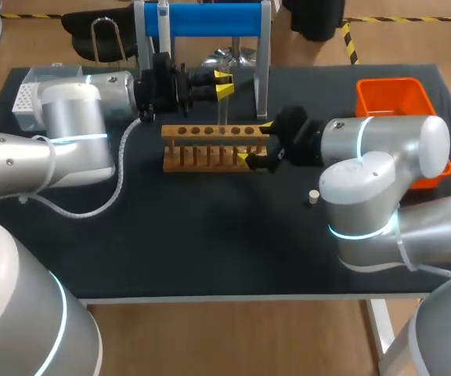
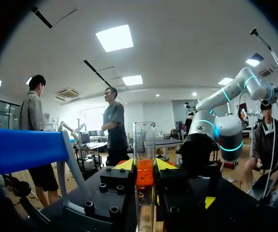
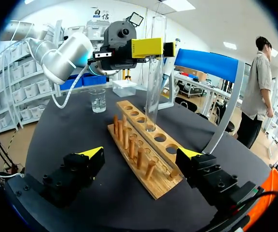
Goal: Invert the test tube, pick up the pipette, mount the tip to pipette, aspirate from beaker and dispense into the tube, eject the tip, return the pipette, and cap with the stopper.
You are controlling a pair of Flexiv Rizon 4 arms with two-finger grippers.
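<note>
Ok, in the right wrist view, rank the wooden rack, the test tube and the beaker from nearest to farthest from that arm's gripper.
From the right gripper:
1. Wooden rack, between its open fingers.
2. Test tube, ahead, upright at a rack hole, held by the left gripper.
3. Beaker, farthest, off the rack's far end.

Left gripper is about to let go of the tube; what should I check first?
1. Left gripper shut on tube: ok.
2. Tube upright, mouth up: ok.
3. Tube's foot in a rack hole: ok; fully seated: cannot tell.
4. Right gripper steadying rack: not ok, open astride its end.
5. Stopper lying on table: ok.
</note>
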